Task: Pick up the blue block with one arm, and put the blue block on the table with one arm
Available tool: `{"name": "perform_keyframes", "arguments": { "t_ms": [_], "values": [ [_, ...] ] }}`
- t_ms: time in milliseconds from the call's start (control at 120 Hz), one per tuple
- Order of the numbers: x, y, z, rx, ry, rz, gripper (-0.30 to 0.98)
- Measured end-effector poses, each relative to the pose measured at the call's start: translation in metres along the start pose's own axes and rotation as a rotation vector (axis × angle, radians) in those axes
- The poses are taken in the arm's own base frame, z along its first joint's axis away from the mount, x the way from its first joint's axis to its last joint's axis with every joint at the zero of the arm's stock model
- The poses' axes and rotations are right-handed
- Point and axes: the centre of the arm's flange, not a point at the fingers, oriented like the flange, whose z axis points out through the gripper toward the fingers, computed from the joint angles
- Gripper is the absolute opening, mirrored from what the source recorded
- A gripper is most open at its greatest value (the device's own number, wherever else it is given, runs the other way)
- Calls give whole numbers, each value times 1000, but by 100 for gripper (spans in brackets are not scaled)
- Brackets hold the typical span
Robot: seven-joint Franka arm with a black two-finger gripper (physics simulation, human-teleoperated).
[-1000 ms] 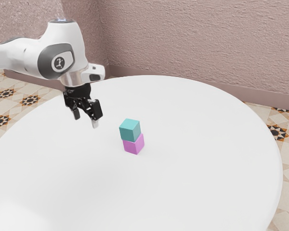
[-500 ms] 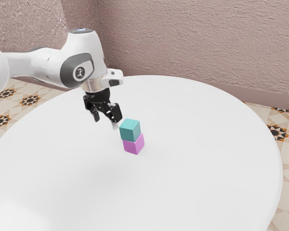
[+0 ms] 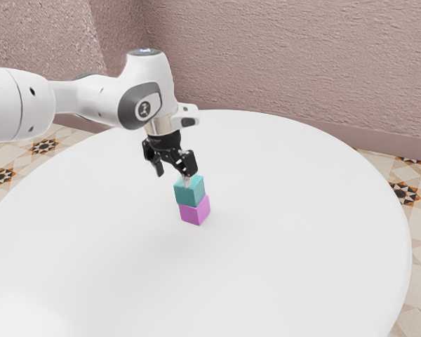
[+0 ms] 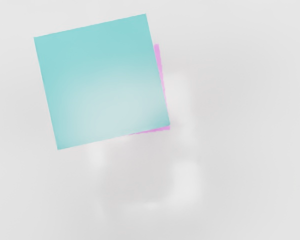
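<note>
A: State of the tool (image 3: pixel 173 177), please.

B: Spread, with a visible gap between its two halves. It points downward, just above centre of the frame and slightly toward its left side in the exterior view.

A: And the blue block (image 3: pixel 189 196)?

B: Near the middle of the frame, resting on top of the pink block (image 3: pixel 195 213). (I would call its colour teal, for the record.) The lower block sits on the counter (image 3: pixel 288 232), which is round and white.

A: Position of the tool relative to the stack?

B: Near the upper block, overlapping its upper edge in the exterior view. Whether the two touch, I cannot tell.

A: Findings from the wrist view?

B: The blue block's flat top faces the camera. A thin strip of pink shows beyond two adjoining sides of it.

A: The arm (image 3: pixel 91 98)?

B: White with grey trim, entering from the left edge and ending in the upper left.

A: Surroundings?

B: Rough pinkish wall (image 3: pixel 288 56) across the top of the frame; patterned tile floor (image 3: pixel 415 235) at the left and right edges.
</note>
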Motion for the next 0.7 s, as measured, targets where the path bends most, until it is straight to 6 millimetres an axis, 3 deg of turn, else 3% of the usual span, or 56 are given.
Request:
{"name": "perform_keyframes", "arguments": {
  "t_ms": [575,700],
  "values": [
    [51,-17,26,11,1,-37,69],
    [57,-17,39,11,-16,-37,69]
  ]
}}
